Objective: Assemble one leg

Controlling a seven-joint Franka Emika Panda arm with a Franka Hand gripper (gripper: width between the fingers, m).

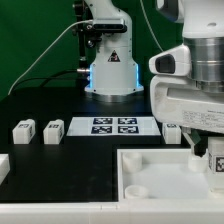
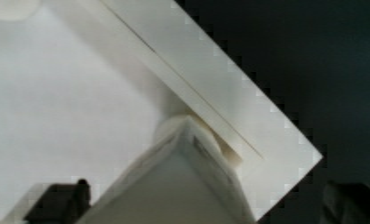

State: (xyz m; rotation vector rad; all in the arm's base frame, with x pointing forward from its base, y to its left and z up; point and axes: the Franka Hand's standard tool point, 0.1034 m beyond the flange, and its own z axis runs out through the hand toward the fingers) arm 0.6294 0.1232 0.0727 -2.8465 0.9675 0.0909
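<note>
A leg, a small white post with a black-and-white tag, stands at the near corner of the large white tray-shaped part on the exterior view's right. My gripper hangs straight over it. In the wrist view the leg rises between my dark fingertips at the tray's corner. The gripper is open, with a clear gap between the leg and one finger. Two more legs lie at the exterior view's left. A third leg sits beside the marker board.
The marker board lies mid-table in front of the arm's base. Another white part pokes in at the exterior view's left edge. A cable runs down at the back left.
</note>
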